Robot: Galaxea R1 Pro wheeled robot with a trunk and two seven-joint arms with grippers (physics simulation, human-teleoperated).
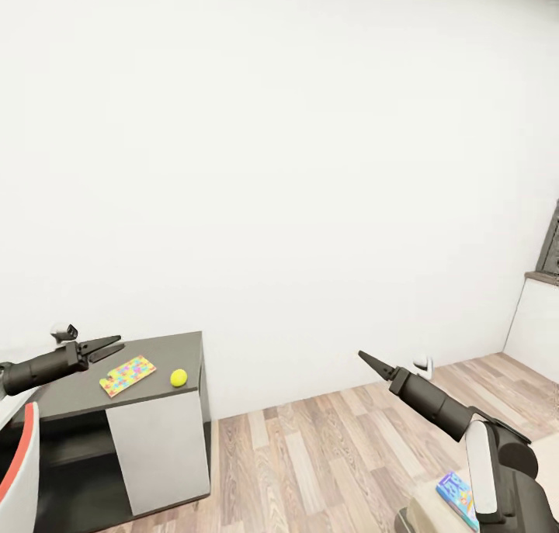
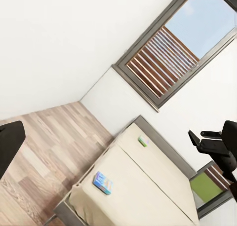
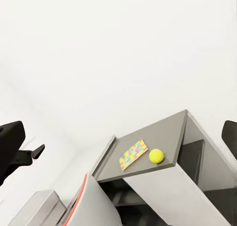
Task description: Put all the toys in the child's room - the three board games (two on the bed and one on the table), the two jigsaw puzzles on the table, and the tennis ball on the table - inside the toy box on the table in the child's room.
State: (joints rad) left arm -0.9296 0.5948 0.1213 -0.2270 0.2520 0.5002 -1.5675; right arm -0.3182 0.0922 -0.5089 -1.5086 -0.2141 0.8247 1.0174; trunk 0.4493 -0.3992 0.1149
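A jigsaw puzzle [image 1: 127, 375] and a yellow tennis ball [image 1: 178, 377] lie side by side on the dark end of the table [image 1: 70, 397]. My left gripper [image 1: 112, 345] hovers open in the air, well short of the table. My right gripper [image 1: 363, 356] hangs open over the wood floor, holding nothing. The right wrist view shows the puzzle [image 3: 133, 155] and ball [image 3: 156, 156] from afar. A blue board game [image 1: 458, 499] lies on the bed [image 1: 431, 510]. The left wrist view shows it [image 2: 103, 182] and a pale board game [image 2: 143, 140] on the mattress [image 2: 148, 191]. The toy box is out of view.
A chair with a red-edged backrest [image 1: 19, 471] stands at the table's left. A white wall fills the background. A dark-framed window [image 2: 168, 58] is above the bed's far side. Open plank floor [image 1: 310, 463] lies between table and bed.
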